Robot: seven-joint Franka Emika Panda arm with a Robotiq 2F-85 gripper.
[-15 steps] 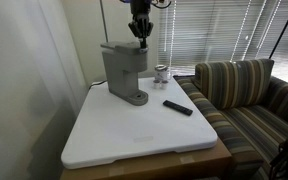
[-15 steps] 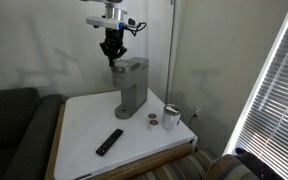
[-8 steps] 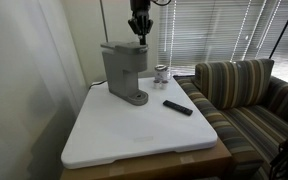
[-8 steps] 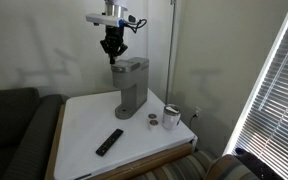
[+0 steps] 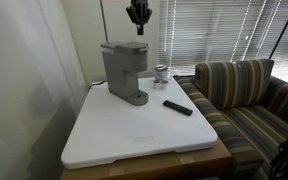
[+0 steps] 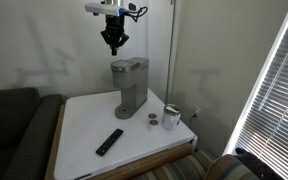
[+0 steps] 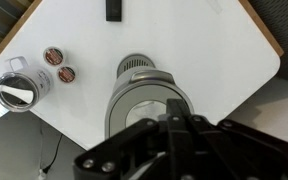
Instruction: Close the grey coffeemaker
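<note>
The grey coffeemaker (image 5: 124,72) stands at the back of the white table (image 5: 134,135), and it shows in both exterior views (image 6: 130,85). Its top lid lies down flat on the body. In the wrist view I look straight down on its rounded lid (image 7: 149,103). My gripper (image 5: 137,22) hangs in the air well above the machine, apart from it, also in an exterior view (image 6: 112,45). Its fingers (image 7: 176,135) are pressed together and hold nothing.
A flat black remote (image 5: 178,107) lies on the table in front of the machine (image 6: 109,142). A small mug (image 5: 161,73) and two small round pods (image 7: 59,64) sit beside the coffeemaker. A striped sofa (image 5: 246,95) stands next to the table. Window blinds are behind.
My gripper has risen straight up from just above the coffeemaker's lid to well clear of it. The coffeemaker and the other things have not moved.
</note>
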